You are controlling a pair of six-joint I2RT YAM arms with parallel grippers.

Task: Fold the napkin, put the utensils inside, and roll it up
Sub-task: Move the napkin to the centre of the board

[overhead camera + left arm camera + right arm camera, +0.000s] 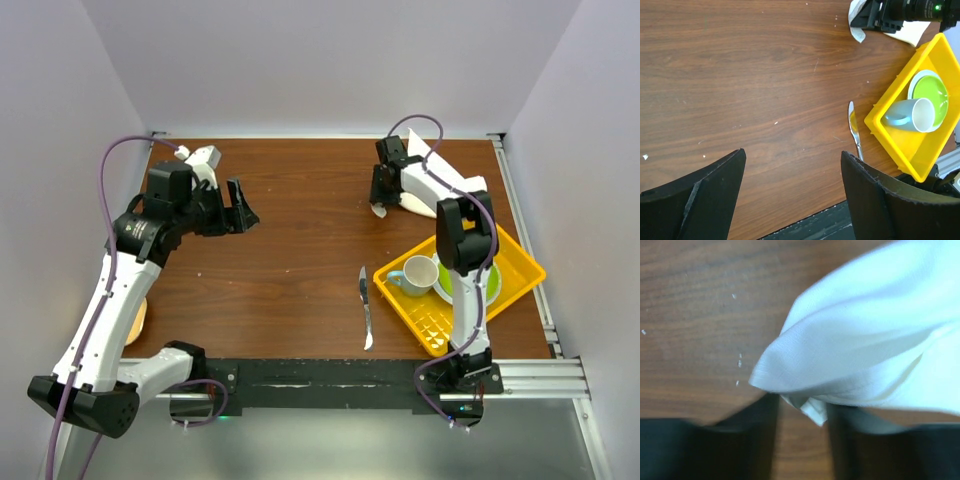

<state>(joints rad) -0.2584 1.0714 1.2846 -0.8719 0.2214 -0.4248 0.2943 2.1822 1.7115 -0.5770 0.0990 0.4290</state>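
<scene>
The right jaws are standing part-way apart low over the wood, a strip of bare desk showing between them. The nearest folded corner of the white napkin is poking into that gap, and they are not clamping it. Whether the cloth is brushing one of them cannot be told through the blur. The napkin is lying bunched near the desk's far right corner, partly under the right arm. The left jaws are spread wide with nothing between them, hovering above the far left part of the desk and looking down on bare wood. The silver table knife is lying flat toward the near edge, just beside the left corner of the yellow tray, its blade pointing to the far edge. The tray is sitting askew at the near right corner, carrying a pale blue mug and a green saucer side by side.
</scene>
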